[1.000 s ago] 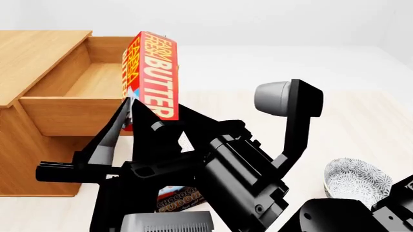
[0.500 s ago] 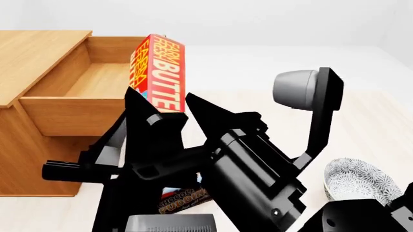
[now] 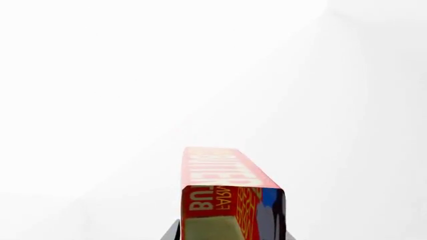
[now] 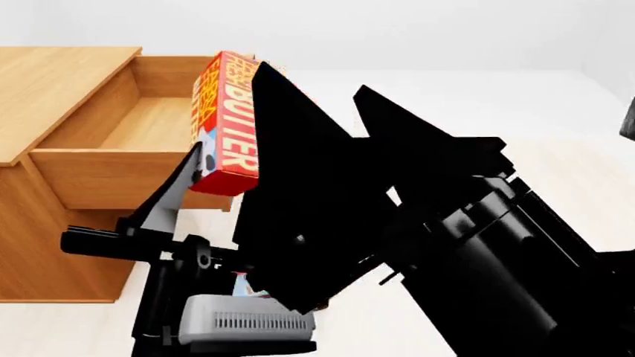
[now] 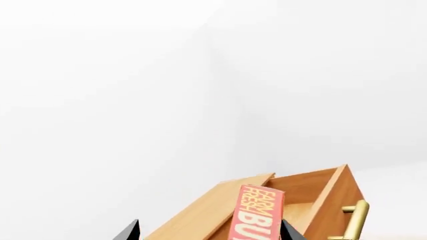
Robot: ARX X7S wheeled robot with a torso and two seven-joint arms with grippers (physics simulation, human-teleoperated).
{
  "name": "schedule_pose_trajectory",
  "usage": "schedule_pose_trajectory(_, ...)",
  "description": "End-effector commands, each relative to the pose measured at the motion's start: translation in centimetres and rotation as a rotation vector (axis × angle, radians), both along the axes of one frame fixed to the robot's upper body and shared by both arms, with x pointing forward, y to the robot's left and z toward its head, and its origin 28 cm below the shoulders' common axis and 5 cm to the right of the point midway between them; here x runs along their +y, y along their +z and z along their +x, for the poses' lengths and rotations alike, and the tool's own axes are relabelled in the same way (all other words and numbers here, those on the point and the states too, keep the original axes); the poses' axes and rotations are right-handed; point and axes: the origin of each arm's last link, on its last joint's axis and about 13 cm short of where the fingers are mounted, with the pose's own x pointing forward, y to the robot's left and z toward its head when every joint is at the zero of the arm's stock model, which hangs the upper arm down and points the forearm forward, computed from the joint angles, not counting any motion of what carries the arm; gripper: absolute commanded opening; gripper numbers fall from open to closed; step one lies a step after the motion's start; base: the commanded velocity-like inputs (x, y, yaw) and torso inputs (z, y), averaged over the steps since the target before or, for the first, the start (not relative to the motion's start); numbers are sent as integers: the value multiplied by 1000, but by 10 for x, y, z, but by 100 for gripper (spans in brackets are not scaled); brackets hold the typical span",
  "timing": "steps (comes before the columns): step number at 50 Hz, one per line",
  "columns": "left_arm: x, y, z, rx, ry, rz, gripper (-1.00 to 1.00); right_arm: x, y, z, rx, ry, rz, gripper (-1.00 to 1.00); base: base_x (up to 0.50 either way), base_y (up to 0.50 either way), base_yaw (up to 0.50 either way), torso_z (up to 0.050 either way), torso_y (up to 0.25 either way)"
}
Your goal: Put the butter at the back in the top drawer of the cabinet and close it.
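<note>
The butter (image 4: 226, 119), a red box with yellow lettering, stands nearly upright in the air in front of the right end of the open top drawer (image 4: 149, 123) of the wooden cabinet (image 4: 55, 85). My left gripper (image 4: 204, 175) is shut on its lower end; in the left wrist view the butter (image 3: 223, 195) fills the space between the jaws of the left gripper (image 3: 230, 235). My right gripper (image 4: 309, 76) is open and empty, its black fingers (image 4: 288, 111) rising in front of the box's right side. From the right wrist view the right gripper (image 5: 208, 231) looks toward the butter (image 5: 257, 212) and the top drawer (image 5: 313, 192).
The right arm (image 4: 476, 245) fills the lower right of the head view and hides the floor there. The drawer's brass handle (image 5: 357, 217) faces outward. The drawer front (image 4: 109, 178) stands well out from the cabinet. White floor and wall lie behind.
My right arm has swung up and toward the camera, now covering the bowl and the pudding box. The butter has shifted slightly left toward the drawer.
</note>
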Motion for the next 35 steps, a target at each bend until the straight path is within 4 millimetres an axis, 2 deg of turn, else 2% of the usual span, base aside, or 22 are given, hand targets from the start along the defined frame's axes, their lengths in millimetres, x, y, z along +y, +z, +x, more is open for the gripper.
schedule_pose_trajectory(1, 7, 11, 2, -54, 42, -12, -100, -19, 1, -2, -26, -89, 19, 100, 0, 0, 0, 0, 0)
schedule_pose_trajectory(16, 14, 19, -1, -74, 63, -17, -100, -47, -1, 3, -102, -332, 11, 100, 0, 0, 0, 1, 1)
schedule_pose_trajectory(26, 23, 27, -2, -84, 77, -20, -100, -52, -12, 5, -218, -534, -85, 100, 0, 0, 0, 0, 1)
schedule_pose_trajectory(35, 36, 39, -3, -60, 41, -97, -100, -55, -27, 11, -273, -690, -146, 100, 0, 0, 0, 0, 1)
